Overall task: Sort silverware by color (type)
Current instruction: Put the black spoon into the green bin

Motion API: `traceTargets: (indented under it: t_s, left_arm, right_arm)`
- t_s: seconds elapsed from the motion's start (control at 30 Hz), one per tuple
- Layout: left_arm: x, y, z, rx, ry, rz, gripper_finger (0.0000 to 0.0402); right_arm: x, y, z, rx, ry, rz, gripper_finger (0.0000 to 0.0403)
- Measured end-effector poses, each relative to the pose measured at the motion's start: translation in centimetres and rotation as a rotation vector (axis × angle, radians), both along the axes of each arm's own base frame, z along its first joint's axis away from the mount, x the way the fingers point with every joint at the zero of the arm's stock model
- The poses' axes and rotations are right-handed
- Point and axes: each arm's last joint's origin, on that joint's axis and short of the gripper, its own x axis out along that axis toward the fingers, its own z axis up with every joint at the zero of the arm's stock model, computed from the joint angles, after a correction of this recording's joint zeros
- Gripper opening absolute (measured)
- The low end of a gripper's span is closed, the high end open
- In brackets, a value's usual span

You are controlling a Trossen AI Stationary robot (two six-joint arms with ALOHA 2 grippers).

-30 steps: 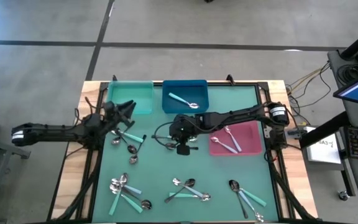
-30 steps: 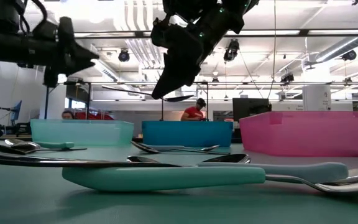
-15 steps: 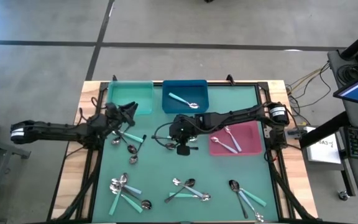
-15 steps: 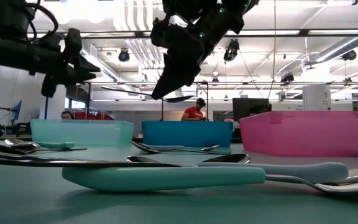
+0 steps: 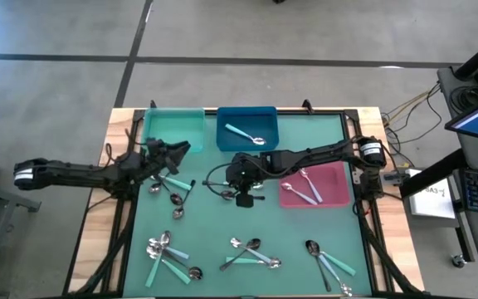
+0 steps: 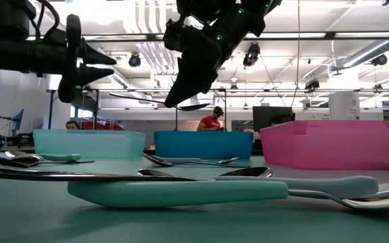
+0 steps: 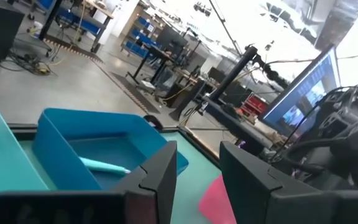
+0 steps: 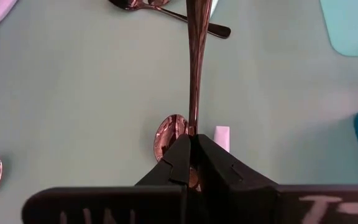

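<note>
Now the right gripper (image 8: 193, 144) hangs tilted above mid-table, jaws clamped on a dark spoon (image 8: 193, 68) jutting straight ahead of them, while the left gripper (image 5: 179, 150) reaches level, jaws part-open, holding nothing.

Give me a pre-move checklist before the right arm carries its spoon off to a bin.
1. Right gripper shut on the dark spoon: ok.
2. Spoon lifted clear of the green mat: ok, it hangs in the air in the low view.
3. Left gripper out of the way: ok, it hovers empty near the turquoise bin, apart from the right arm.
4. Which bin takes dark spoons: cannot tell. The blue bin holds one turquoise-handled spoon, the pink bin holds light-handled spoons, the turquoise bin looks empty.
5. Grip centred on the handle: cannot tell.
</note>
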Motion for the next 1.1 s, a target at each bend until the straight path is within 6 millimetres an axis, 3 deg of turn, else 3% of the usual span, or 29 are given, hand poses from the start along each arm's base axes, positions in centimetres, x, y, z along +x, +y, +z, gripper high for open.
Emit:
traceTargets:
  t_s: [0.17,0.33,0.53,0.77,0.93,1.1]
  left_arm:
    - [0.2,0.0,-0.3,-0.025,0.014,-0.004,0.0108]
    - [0.7,-0.3,-0.8,-0.016,0.052,-0.145,0.0108]
    - [1.0,-0.3,-0.3,-0.014,-0.015,-0.168,0.0107]
    - [3.1,-1.0,1.4,0.193,0.068,-0.284,0.0107]
    - [4.2,-2.5,2.2,0.31,0.111,-0.311,0.0107]
    - [4.3,-3.4,1.8,0.318,0.188,-0.141,0.0107]
  right_arm:
    - [0.0,0.0,0.0,0.0,0.0,0.0,0.0009]
    - [0.0,0.0,0.0,0.0,-0.001,0.0,0.0009]
    - [0.1,0.0,0.1,0.0,-0.01,0.0,0.0009]
    - [0.2,-0.3,0.7,-0.085,-0.054,-0.049,0.0009]
    - [-1.0,-0.6,2.3,-0.191,-0.03,-0.09,0.0009]
    - [-2.4,-1.4,5.2,-0.312,-0.074,-0.141,0.0009]
